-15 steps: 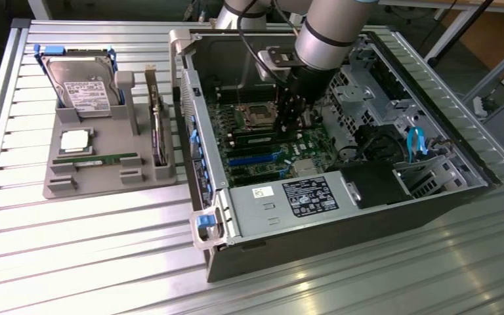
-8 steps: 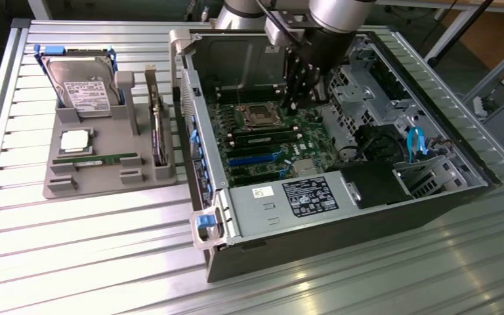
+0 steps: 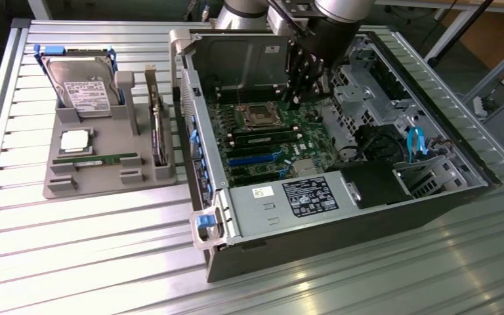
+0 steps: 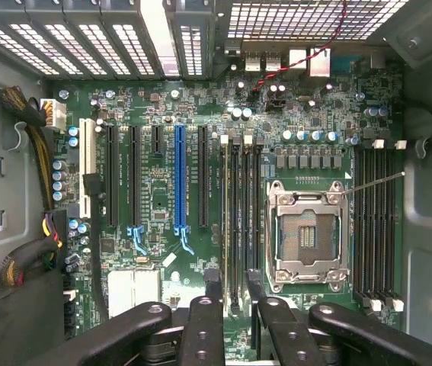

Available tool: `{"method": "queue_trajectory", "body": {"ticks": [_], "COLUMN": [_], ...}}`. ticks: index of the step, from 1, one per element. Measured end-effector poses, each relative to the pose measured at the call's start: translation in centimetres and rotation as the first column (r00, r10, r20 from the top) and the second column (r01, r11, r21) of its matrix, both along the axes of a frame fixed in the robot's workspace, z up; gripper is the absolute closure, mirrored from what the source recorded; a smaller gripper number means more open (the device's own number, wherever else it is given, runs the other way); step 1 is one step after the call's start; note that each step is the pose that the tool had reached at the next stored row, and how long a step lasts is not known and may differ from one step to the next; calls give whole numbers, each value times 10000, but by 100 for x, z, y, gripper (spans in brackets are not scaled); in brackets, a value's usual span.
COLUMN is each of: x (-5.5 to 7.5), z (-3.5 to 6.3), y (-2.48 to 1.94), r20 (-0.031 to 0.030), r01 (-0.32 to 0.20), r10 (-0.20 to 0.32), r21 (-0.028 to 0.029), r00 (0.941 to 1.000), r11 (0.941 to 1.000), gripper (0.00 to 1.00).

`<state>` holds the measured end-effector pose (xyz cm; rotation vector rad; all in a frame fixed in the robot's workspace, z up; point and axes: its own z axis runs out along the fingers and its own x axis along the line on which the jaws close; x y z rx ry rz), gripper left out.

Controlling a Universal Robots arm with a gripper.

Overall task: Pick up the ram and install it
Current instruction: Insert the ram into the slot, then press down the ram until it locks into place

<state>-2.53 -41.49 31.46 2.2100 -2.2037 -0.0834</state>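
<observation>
Status: pincer (image 3: 303, 97) is down inside the open PC case (image 3: 340, 230), hanging over the motherboard (image 4: 155, 206) just beside the CPU socket (image 3: 258, 116). In the wrist view the fingers (image 4: 212, 286) stand apart with nothing between them; board and memory slots (image 4: 240, 221) show through the gap. They straddle that slot bank, not touching it as far as I can tell.

The ram (image 3: 102, 160) lies flat in the grey parts tray (image 3: 68, 187) on the tabletop (image 3: 103, 262), at the exterior view's left, well apart from the pincer. Same tray: hard drive (image 3: 81, 82) at the far end, processor chip (image 3: 75, 139) between drive and ram. The ram looks untouched.

Caveat: the exterior view shows a greenish strip (image 3: 265, 138) in the slots next to the socket. Could be a module already seated, could be board detail. Can't tell.

My read: pick step not yet done. The arm is empty over the install site, so the task is barely started.

What a pick calls for: pincer lined up with the stick's long axis, closing on its thin edges, then a straight lift so it doesn't snag the tray's ribs. Install needs the stick square to the slot, notch the right way round, and an even push down. Main risk is a tilted stick jamming.
</observation>
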Motion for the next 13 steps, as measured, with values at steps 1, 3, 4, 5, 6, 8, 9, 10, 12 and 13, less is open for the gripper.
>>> {"method": "queue_trajectory", "body": {"ticks": [1, 3, 4, 5, 6, 8, 9, 10, 12, 13], "x": [0, 0, 0, 0, 0, 0, 0, 0, 0, 0], "z": [0, 0, 0, 0, 0, 0, 0, 0, 0, 0], "y": [0, 0, 0, 0, 0, 0, 0, 0, 0, 0], "r20": [0, 0, 0, 0, 0, 0, 0, 0, 0, 0], "r01": [0, 0, 0, 0, 0, 0, 0, 0, 0, 0], "r10": [0, 0, 0, 0, 0, 0, 0, 0, 0, 0], "r21": [0, 0, 0, 0, 0, 0, 0, 0, 0, 0], "r00": [10000, 10000, 10000, 10000, 10000, 10000, 10000, 10000, 10000, 10000], "r11": [10000, 10000, 10000, 10000, 10000, 10000, 10000, 10000, 10000, 10000], "gripper": [76, 76, 76, 76, 76, 76, 76, 84, 91, 91]}}
